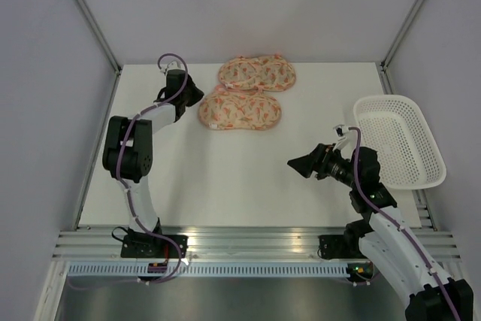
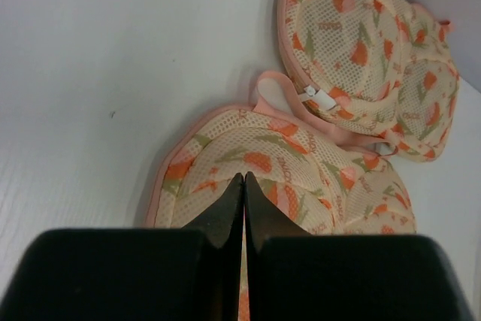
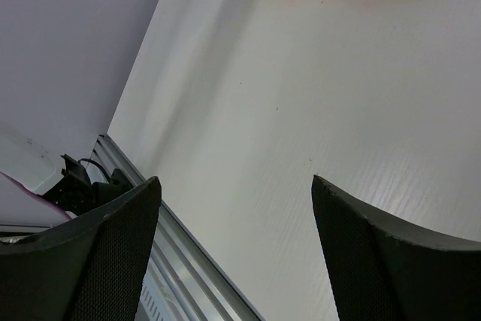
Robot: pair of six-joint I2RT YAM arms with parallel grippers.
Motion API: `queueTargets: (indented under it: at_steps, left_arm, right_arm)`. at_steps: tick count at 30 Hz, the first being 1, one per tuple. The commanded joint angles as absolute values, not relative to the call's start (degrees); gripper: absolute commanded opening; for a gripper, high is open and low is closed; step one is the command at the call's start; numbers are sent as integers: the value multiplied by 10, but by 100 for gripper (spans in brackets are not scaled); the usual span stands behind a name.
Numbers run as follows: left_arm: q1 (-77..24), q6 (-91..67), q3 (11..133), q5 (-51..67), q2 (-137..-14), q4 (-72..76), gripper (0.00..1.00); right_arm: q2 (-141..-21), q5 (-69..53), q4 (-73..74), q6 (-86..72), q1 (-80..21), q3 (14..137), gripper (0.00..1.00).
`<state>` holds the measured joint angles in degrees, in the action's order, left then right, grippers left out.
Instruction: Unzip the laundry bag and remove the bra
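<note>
Bag (image 1: pixel 239 110) toward the far side of the bench (image 1: pixel 225 186), flat and zipped, just in front of a paler twin (image 1: pixel 257 73) and touching it or nearly so. Showed no bra anywhere; presumably inside the bag, hidden by the printed mesh. Had the left tool in the air near its left lobe, clenched tip to tip right over the pink rim, probably to pinch or pin that end so that the zip could be drawn against something fixed. Saw neither cloth nor a zip pull caught between the tips. Found a small white tab (image 2: pixel 323 98) at the twin's near rim in the left wrist view, perhaps a pull or a label; found one like it on the bag itself. Held the right tool (image 3: pixel 234 182) well apart from both pouches, raised over bare bench on the right, released and gaping with nothing between the jaws, likely placed there for the pulling half of the job. Stood a white basket (image 1: pixel 398 140) at the bench's right edge, perhaps as the drop spot for the bra. Judged the unzipping as not yet begun.
</note>
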<state>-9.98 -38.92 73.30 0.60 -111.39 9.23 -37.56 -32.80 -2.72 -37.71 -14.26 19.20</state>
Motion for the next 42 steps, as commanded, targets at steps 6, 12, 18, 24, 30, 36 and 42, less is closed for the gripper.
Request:
queueTargets:
  at_steps: [6, 12, 18, 24, 30, 36, 42]
  left_arm:
    - [-105, -397, 739, 87, -1194, 129, 2]
    - [-133, -480, 588, 41, -1094, 145, 2]
    - [-222, -579, 421, 19, -981, 195, 2]
    - [-364, -697, 281, -17, -911, 280, 2]
    - [-511, -745, 244, -53, -895, 322, 2]
    - [-576, -743, 245, -59, -861, 316, 2]
    - [-616, -678, 311, -167, -710, 84, 16]
  right_arm:
    - [-350, -314, -3, -364, -148, 197, 88]
    - [-363, -296, -3, -364, -149, 189, 90]
    - [-378, -255, 24, -364, -149, 191, 91]
    - [-389, -245, 50, -359, -151, 195, 91]
    - [-400, -229, 62, -354, -152, 200, 91]
    - [-431, -205, 62, -353, -154, 195, 91]
    - [-506, -174, 29, -346, -153, 192, 91]
